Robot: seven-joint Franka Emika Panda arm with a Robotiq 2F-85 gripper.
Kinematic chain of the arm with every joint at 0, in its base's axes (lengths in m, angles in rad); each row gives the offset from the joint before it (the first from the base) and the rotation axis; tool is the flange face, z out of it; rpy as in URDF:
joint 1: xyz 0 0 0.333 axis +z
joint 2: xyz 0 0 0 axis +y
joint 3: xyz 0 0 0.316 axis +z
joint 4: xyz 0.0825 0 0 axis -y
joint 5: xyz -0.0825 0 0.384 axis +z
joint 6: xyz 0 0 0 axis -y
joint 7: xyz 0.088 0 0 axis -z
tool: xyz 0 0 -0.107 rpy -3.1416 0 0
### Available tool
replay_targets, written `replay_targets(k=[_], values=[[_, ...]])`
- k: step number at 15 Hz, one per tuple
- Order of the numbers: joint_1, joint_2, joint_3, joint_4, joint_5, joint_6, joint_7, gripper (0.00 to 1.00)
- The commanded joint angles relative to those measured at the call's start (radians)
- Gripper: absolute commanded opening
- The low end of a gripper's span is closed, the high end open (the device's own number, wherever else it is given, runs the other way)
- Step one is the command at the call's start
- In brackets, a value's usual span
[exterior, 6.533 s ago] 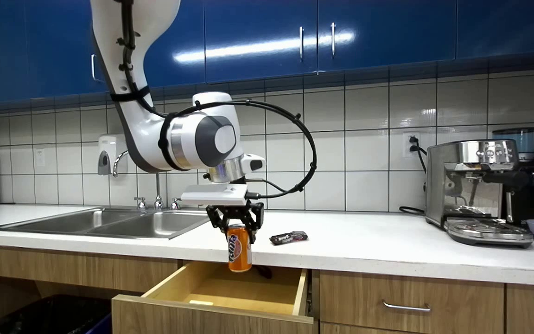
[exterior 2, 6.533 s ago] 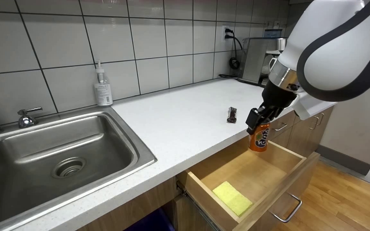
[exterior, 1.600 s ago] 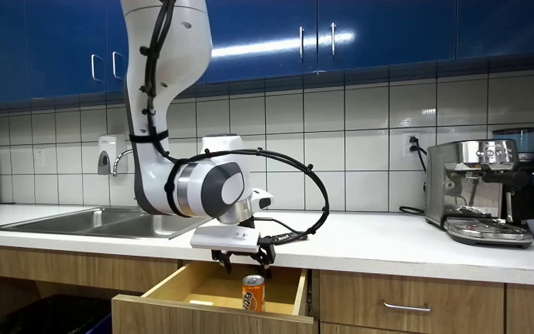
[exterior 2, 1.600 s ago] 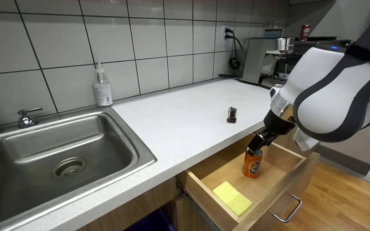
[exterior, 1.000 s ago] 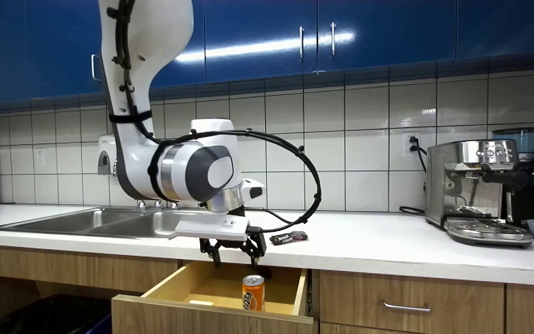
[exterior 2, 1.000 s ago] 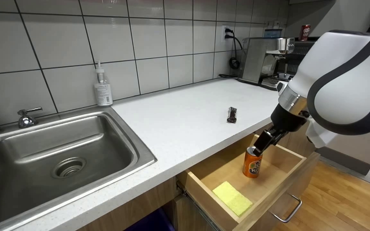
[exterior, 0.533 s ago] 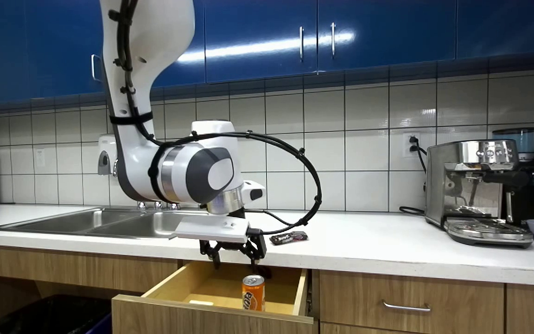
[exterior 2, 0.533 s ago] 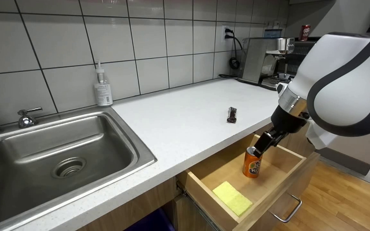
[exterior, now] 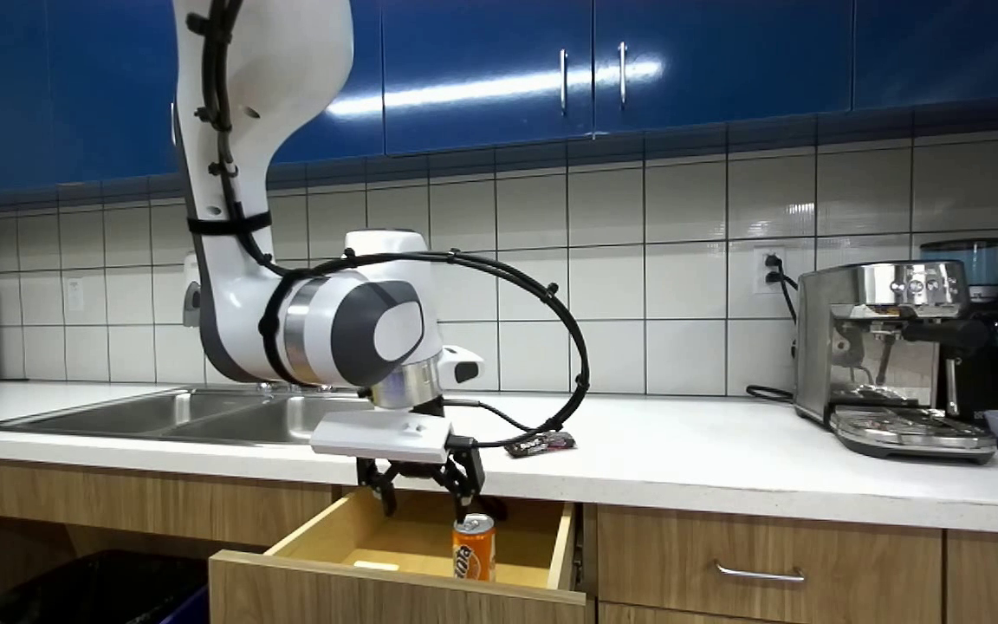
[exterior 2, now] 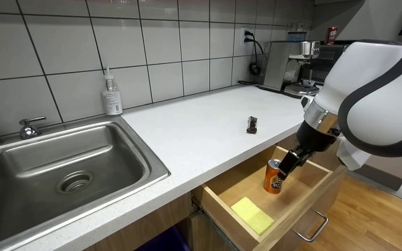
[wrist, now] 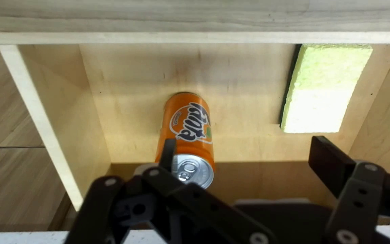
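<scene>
Blue cupboards [exterior: 482,43] were seen in an exterior view; the orange can [exterior: 475,549], earlier gripped, had been left upright in the open drawer [exterior: 334,598], near the gripper [exterior: 425,513], apparently standing unaided. In an exterior view, a sponge [exterior 2: 252,215] was shown near it. In the wrist view, the fingers [wrist: 330,166] were spread wide, nothing held; contact with the can could not be judged.

Drawer [wrist: 242,101] in 3 views: 2 wide, 1 close (wrist, downward).

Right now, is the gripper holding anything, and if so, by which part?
Nothing is held: the gripper is open, and the can stands ungripped in the drawer.
</scene>
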State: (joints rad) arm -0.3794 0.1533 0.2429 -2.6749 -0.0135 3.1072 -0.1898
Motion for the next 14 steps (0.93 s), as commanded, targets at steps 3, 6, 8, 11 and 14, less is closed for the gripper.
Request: replay_targets(k=[3, 6, 8, 11, 14], values=[[-0.053, -0.065, 0.112, -0.03, 0.124, -0.092, -0.034, 1.0], [-0.062, -0.087, 0.151, -0.026, 0.208, -0.15, -0.065, 1.0], [-0.066, -0.105, 0.171, -0.025, 0.282, -0.185, -0.108, 1.0], [-0.048, -0.148, 0.151, -0.036, 0.319, -0.225, -0.126, 1.0], [-0.041, -0.179, 0.133, -0.048, 0.314, -0.25, -0.125, 1.0]])
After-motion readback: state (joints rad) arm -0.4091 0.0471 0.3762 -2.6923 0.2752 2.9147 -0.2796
